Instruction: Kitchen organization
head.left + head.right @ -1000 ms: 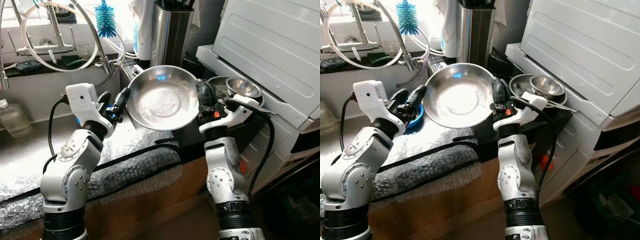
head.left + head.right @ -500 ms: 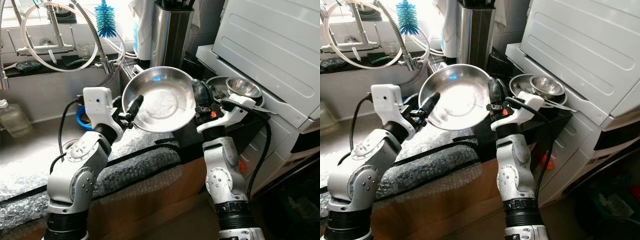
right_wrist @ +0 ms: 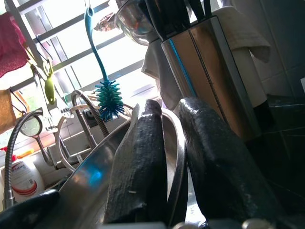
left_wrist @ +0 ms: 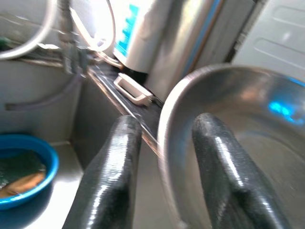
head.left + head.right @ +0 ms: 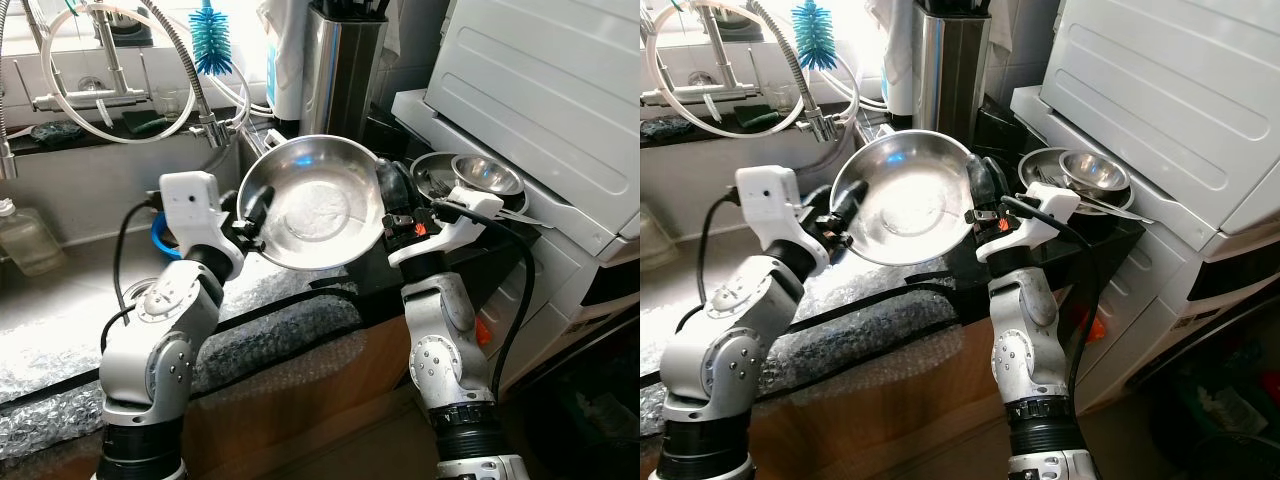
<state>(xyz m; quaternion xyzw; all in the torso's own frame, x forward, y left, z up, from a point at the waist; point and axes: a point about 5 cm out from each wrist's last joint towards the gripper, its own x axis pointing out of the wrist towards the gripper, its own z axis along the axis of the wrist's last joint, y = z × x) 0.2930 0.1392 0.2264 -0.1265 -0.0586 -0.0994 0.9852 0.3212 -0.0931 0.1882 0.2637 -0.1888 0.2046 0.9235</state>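
Two grippers meet on one steel bowl, which we find held tilted in the air above the counter edge, between the sink and the appliance.

Leftmost, a blue dish sits low in the sink, with the tap hose and a blue brush above it.

Next, the left gripper straddles the bowl's left rim: the left wrist view shows one finger outside the wall and the other inside, the rim standing between them. We cannot tell whether they have yet pressed onto the metal; a gap seems to remain on the outer side.

Across the bowl, the right gripper pinches the right rim, one finger on each face, as the right wrist view confirms. This grip appears to carry the bowl.

Behind stands a knife block. Further right, smaller bowls are stacked on the dark counter beside a white appliance.

We judge the step in hand to be a handover or two-handed carry. To do it well, the left fingers should seat deep over the rim and close fully before the right lets go; thin polished steel will slip or pivot under a shallow pinch. The bowl should be kept from tipping further and kept clear of the hose and knife block.
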